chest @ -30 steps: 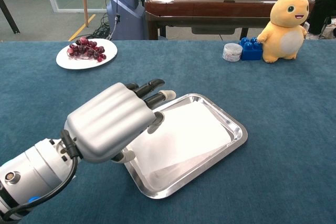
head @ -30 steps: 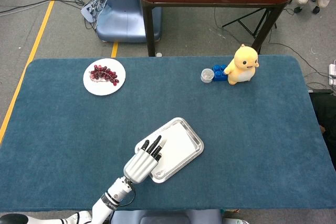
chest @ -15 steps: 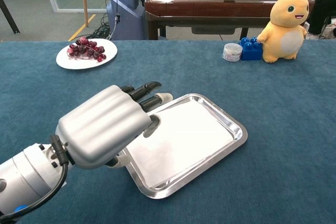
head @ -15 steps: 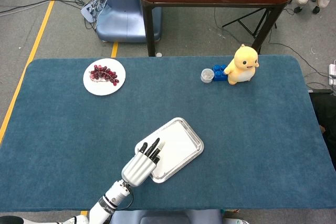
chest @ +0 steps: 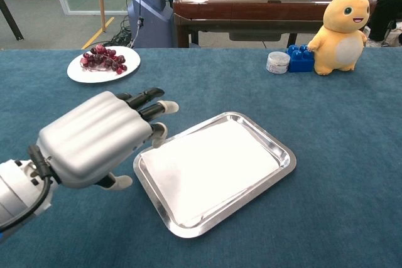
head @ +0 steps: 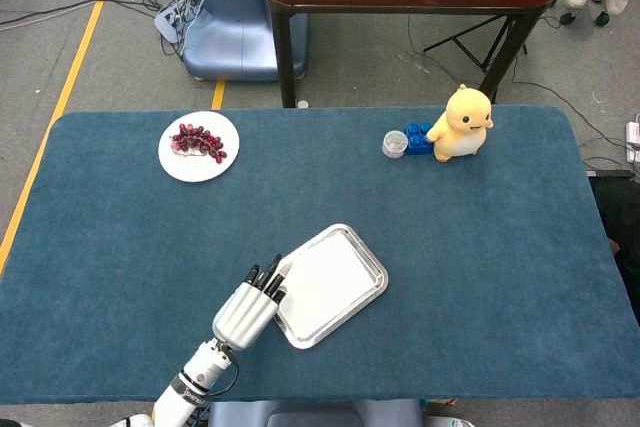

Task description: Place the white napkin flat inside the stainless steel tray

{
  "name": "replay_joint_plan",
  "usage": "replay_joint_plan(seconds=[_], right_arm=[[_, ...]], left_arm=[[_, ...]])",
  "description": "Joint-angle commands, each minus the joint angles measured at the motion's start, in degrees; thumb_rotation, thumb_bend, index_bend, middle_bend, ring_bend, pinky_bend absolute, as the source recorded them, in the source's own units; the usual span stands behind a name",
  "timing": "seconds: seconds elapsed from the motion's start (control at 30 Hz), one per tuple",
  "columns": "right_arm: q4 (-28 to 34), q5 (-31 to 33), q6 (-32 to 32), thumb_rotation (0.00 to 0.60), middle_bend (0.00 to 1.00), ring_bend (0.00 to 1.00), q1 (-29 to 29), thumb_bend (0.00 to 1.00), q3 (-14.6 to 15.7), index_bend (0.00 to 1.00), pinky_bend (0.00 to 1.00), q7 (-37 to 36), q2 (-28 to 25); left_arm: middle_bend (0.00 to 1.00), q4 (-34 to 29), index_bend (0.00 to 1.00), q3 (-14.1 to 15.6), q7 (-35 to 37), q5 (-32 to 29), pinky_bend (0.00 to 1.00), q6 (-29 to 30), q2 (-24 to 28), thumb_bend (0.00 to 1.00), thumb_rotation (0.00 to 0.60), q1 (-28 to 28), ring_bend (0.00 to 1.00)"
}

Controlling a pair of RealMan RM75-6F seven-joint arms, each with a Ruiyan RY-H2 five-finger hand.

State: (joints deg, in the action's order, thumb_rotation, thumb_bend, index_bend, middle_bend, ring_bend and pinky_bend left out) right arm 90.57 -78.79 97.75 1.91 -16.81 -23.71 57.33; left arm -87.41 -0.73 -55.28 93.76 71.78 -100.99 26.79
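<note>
The white napkin (chest: pixel 210 169) is lying spread out inside the stainless steel tray (chest: pixel 284 150), and from the chest view it looks flat and pretty much fills the tray floor, edges tucked inside the rim, no obvious folds or corners hanging over. So I'd call the job basically done. The left hand (chest: pixel 100 139) is just beside the tray's near-left edge, off the napkin, holding nothing, fingers stretched forward and a little apart. In the head view the same hand (head: pixel 246 308) sits right at the tray's corner, so it's close but I can't tell whether it's actually touching the rim. The right hand isn't in either view. Further out on the blue table (head: pixel 520 277) there's a plate of grapes (head: pixel 198 144) at the far left, and a yellow plush toy (head: pixel 462 124) with blue blocks (head: pixel 418 138) and a small round tub (head: pixel 394 144) at the far right, all well apart from the tray. What could go wrong now, I reckon: the hand is so near that corner that a sloppy pull-away could clip the rim and slide the tray, or a fingertip could catch the napkin's edge and drag it up into a crease. The napkin's light, so even a brush would shift it.
</note>
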Motion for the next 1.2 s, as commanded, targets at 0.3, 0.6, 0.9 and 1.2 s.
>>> replay_joint_plan(seconds=[0.3,0.6,0.9,1.2], right_arm=[[0.8,-1.7,-0.5,0.6,0.31,0.18,-0.4,0.19,1.2,0.52,0.1,2.0,0.3],[2.0,-4.9,-2.4,0.6,0.31,0.18,-1.6,0.19,3.7,0.52,0.14,6.3,0.7],[3.1,-6.5,-6.4,0.6,0.32,0.18,-3.3,0.19,6.4,0.52,0.16,12.6,1.5],[6.5,-3.7,-14.5,0.6,0.32,0.18,-5.4,0.19,9.2,0.52,0.17,22.3,0.3]], left_arm=[[0.15,-5.7,0.34,-1.2,3.5,-1.6,0.35,6.0,8.7,0.11,0.6,-3.9,0.13],[0.17,-9.2,0.34,-3.2,9.1,-3.2,0.4,12.4,16.7,0.11,0.6,-7.9,0.16],[0.18,-14.9,0.33,-4.5,14.6,-9.9,0.4,15.5,25.2,0.11,0.6,-12.7,0.16],[0.18,-15.7,0.33,-3.7,21.7,-11.7,0.4,18.9,29.2,0.11,0.6,-17.2,0.16]])
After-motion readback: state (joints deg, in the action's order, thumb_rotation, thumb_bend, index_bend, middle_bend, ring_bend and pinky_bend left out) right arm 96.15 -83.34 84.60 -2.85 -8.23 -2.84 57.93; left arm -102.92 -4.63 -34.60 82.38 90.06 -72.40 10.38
